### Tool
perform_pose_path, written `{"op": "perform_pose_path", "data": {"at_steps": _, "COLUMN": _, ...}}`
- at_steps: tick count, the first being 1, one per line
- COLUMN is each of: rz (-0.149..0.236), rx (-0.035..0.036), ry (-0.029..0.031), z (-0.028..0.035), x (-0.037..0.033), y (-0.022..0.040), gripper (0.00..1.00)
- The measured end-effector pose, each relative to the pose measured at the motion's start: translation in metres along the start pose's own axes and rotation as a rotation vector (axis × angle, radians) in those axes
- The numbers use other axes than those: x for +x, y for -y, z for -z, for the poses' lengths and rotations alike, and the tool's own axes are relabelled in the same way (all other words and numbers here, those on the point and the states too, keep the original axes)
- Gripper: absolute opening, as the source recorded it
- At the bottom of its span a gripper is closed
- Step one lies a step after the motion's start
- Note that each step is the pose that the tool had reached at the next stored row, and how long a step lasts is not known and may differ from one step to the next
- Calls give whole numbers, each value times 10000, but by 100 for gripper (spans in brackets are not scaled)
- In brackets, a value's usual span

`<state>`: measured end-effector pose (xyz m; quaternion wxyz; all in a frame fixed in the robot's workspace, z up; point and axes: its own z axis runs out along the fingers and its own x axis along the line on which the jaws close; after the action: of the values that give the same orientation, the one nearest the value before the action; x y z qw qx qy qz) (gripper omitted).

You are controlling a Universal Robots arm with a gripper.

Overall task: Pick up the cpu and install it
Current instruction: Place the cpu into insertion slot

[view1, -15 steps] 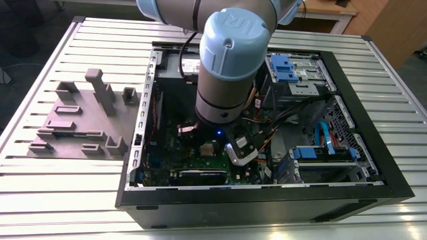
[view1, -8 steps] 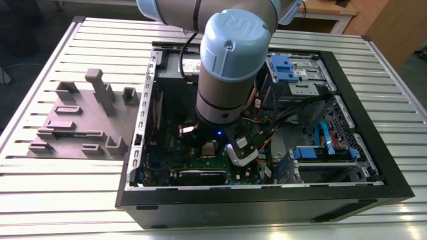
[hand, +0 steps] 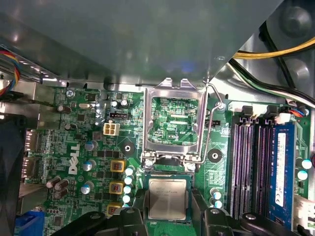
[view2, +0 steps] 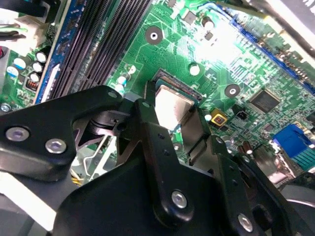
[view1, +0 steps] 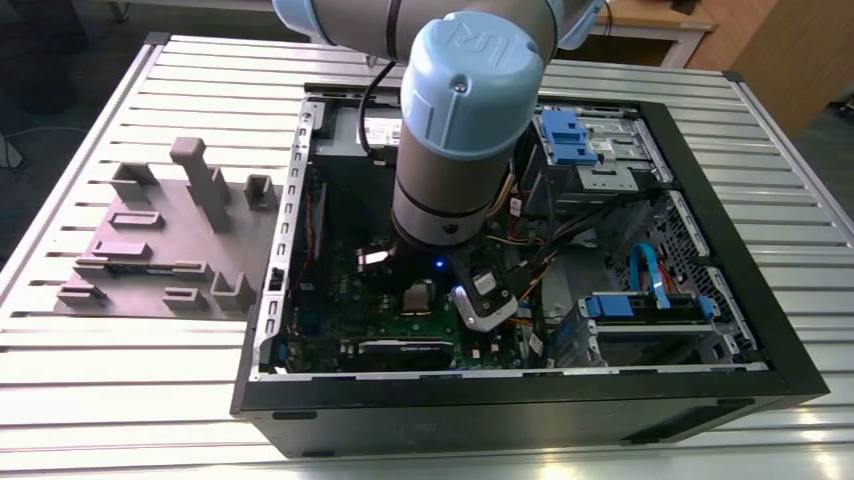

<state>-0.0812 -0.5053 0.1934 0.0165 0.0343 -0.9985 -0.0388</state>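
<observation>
The arm reaches straight down into the computer case — its gripper pinches the cpu by two edges, just over the motherboard socket.

In the exterior view, the computer case lies open on the table. The fixture is on the table at nine o'clock from the case, toward the exterior view's left. My arm reaches in from twelve o'clock, down inside the case. The motherboard lies on the case floor, and the drive cage is at three o'clock from my arm. The cpu sits between the fingers of my claw, touching both, over the socket. The socket's lid is tilted up, with memory slots just beside it.
</observation>
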Motion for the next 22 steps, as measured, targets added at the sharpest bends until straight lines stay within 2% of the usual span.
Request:
{"op": "perform_pose_path", "data": {"at_steps": 13, "rz": -230, "rx": -6, "ry": 18, "z": -2, "x": -7, "y": 20, "gripper": 45}}
{"op": "perform_pose_path", "data": {"at_steps": 22, "rz": -235, "rx": -23, "ry": 19, "z": -3, "x": -4, "y": 20, "gripper": 45}}
